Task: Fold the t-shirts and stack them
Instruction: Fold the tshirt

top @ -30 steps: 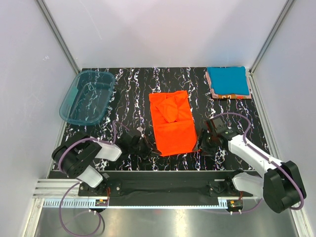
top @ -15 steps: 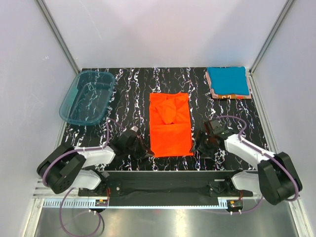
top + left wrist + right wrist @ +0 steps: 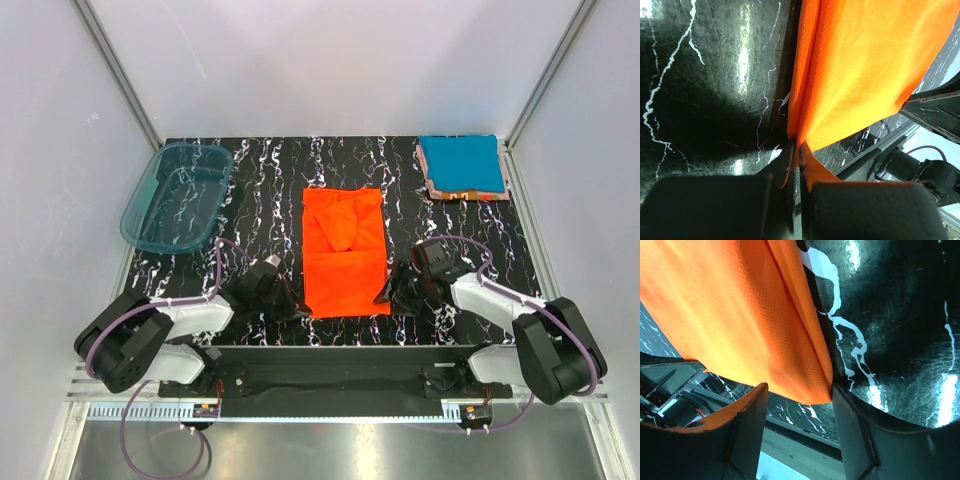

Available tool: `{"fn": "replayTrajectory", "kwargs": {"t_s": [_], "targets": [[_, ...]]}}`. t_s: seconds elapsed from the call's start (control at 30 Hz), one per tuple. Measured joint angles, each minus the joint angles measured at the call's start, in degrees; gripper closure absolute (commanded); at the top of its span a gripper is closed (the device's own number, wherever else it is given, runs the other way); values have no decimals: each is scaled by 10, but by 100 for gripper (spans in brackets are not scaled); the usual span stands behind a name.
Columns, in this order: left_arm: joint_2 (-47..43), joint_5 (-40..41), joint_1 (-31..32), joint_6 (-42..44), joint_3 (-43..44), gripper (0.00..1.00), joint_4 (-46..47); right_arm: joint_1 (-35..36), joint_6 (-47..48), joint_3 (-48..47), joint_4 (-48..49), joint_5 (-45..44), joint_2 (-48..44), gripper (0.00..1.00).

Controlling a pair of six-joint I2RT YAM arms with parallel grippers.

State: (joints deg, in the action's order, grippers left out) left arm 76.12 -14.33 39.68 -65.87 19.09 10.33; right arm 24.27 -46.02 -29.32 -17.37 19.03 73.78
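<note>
The orange t-shirt [image 3: 345, 255] is laid flat in the middle of the table [image 3: 270, 175], already narrowed to a long rectangle with its near hem towards the arm bases. Compared with 1 second ago, the cloth has been drawn from a skewed lie into a straight one, its sides now square with the table edge. Its near-left corner is pinched in the left gripper [image 3: 796, 150], whose fingers are clenched on the fabric. The right gripper [image 3: 799, 392] has been brought in from just beside the hem to the near-right corner, which is straddled by jaws standing apart and not yet clamped. With 1 corner held and the other about to be taken, a fold of the near hem away from the bases is judged to be in preparation. The folded teal t-shirt [image 3: 458, 160] is found unchanged on the stack at the far right corner, as is the tub [image 3: 178, 195] at the far left.
</note>
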Motion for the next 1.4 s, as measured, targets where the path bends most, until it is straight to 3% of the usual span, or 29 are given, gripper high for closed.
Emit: {"fn": "replayTrajectory", "kwargs": {"t_s": [0.2, 0.33, 0.57, 0.63, 0.87, 1.13, 1.4], "targets": [[0, 0, 0, 1, 0, 100, 0, 0, -6, 9, 2, -5, -13, 42], [0, 0, 0, 1, 0, 100, 0, 0, -7, 13, -2, -13, -14, 53], [-5, 1, 0, 9, -2, 100, 0, 0, -3, 24, 4, -18, -9, 95], [-12, 2, 0, 18, -7, 100, -1, 1, 0, 24, 5, -16, -8, 100], [-79, 14, 12, 64, -26, 100, -53, 33, 0, 27, -3, -7, -23, 100], [-161, 11, 57, 73, -46, 100, -122, 122, -47, 59, -48, -20, -132, 100], [-327, 20, 89, 43, -59, 100, -220, 198, -111, 68, -110, -51, -239, 100]]}}
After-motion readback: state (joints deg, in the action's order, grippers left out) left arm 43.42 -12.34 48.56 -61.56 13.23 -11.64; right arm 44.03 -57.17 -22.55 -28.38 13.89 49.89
